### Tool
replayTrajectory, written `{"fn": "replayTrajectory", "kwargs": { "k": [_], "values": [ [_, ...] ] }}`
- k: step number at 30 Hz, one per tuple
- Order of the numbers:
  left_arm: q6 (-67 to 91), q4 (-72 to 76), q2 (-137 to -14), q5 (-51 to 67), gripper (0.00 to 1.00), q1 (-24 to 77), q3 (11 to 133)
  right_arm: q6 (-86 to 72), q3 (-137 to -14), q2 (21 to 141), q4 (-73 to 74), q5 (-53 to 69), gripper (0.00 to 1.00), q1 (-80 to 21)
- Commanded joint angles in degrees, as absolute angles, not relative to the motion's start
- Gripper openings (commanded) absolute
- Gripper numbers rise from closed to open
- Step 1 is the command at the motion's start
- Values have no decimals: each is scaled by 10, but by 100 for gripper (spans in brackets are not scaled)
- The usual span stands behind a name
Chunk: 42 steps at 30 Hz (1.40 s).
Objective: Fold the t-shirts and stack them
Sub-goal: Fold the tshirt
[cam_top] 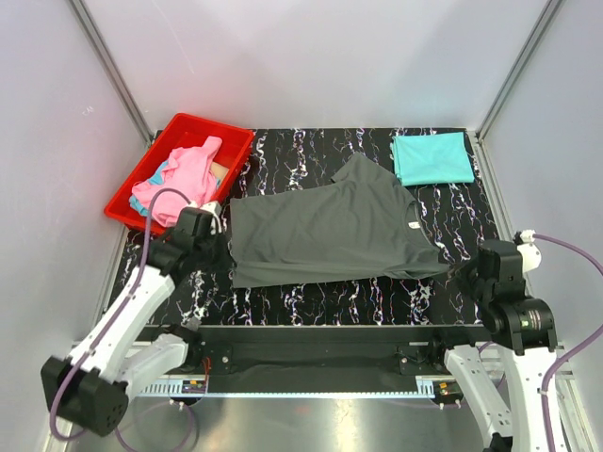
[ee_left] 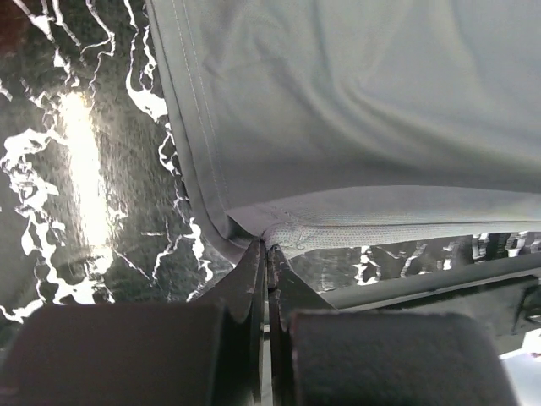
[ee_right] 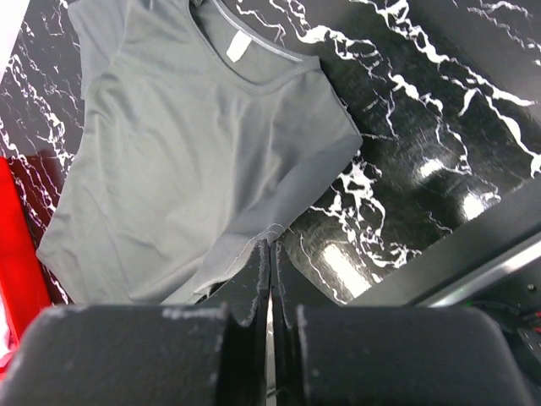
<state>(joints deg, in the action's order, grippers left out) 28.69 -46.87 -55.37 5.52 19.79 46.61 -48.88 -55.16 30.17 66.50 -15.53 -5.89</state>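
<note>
- Left wrist: my left gripper clenched on charcoal t-shirt hem corner, cloth spread ahead.
- Right wrist: my right gripper pinching same shirt's sleeve edge, at fingertips.

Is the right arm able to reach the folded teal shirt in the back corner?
Probably, but not right away. The teal shirt lies uncovered on that arm's side, with bare table between. The right gripper is pinched shut on the grey shirt, so it would have to let go first.
</note>
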Motion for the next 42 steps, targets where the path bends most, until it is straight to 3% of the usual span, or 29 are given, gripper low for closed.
{"fn": "replayTrajectory", "kwargs": {
  "k": [1, 9, 19, 29, 42],
  "values": [
    [335, -494, -484, 31, 0, 195, 450, -504, -556, 284, 693, -153, 0, -57],
    [333, -553, -502, -89, 0, 195, 487, -502, -474, 321, 651, -126, 0, -57],
    [337, -465, -575, -66, 0, 195, 458, -433, -498, 480, 496, -64, 0, -59],
    [318, -432, -695, -126, 0, 191, 493, -336, -610, 715, 420, -62, 0, -69],
    [293, -384, -781, -93, 0, 143, 497, -236, -693, 822, 417, -18, 0, -70]
  ]
}}
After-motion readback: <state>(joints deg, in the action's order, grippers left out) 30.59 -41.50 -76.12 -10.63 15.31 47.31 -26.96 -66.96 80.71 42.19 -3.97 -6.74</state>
